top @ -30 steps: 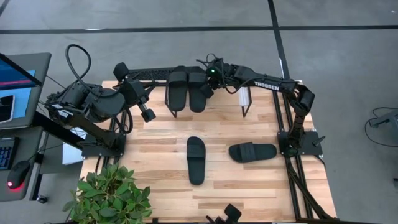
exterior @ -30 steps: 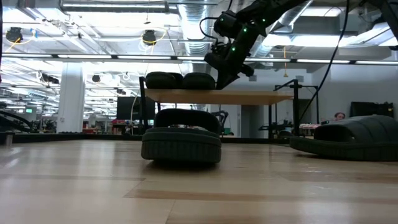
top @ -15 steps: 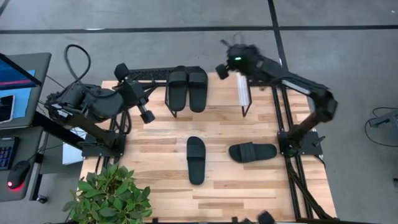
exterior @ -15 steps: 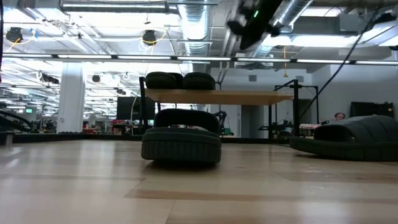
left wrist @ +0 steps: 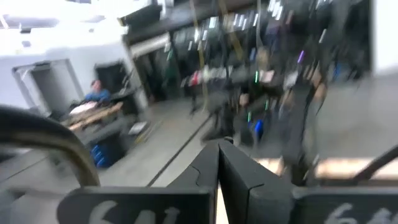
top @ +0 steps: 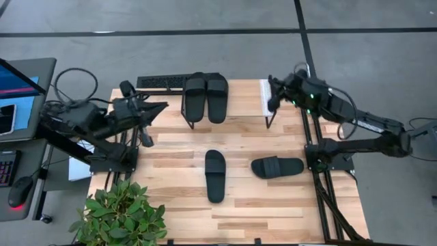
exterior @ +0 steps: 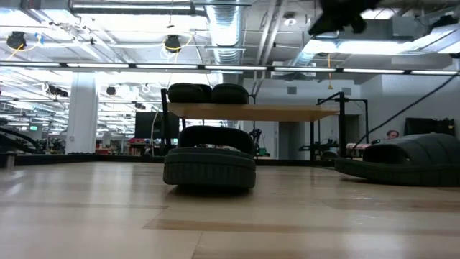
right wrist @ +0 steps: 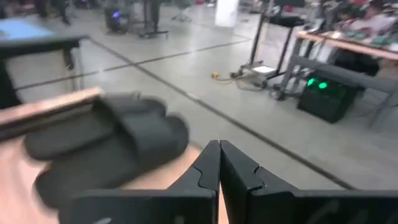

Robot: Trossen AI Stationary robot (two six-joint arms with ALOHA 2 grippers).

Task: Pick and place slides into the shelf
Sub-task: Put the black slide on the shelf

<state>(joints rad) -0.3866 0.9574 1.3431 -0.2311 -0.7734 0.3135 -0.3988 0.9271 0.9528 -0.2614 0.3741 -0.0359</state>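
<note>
Two black slides (top: 195, 97) (top: 217, 97) lie side by side on the left half of the shelf (top: 246, 102), soles down on its light wood top. The low view shows them too (exterior: 185, 93) (exterior: 230, 93) on the shelf (exterior: 287, 112). Two more slides rest on the tabletop: one lengthwise in the middle (top: 215, 175) (exterior: 208, 162), one crosswise to its right (top: 276, 166) (exterior: 413, 152). My right gripper (top: 271, 97) (right wrist: 219, 144) hovers shut at the shelf's right end, pointing toward the shelved slides (right wrist: 106, 149). My left gripper (top: 162, 106) (left wrist: 217, 144) is shut, left of the shelf.
A potted plant (top: 123, 215) sits at the table's near left corner. A black textured strip lies behind the shelf's left end. A desk with a screen (top: 20, 89) stands left of the table. The shelf's right half, but for a white strip at its end, and the near tabletop are bare wood.
My right gripper has pulled away from the second shelved slide, rising and swinging toward the table's right, past the shelf's right end. Both shelved slides have stayed put. My left arm has turned its gripper but hardly moved it from its place.
</note>
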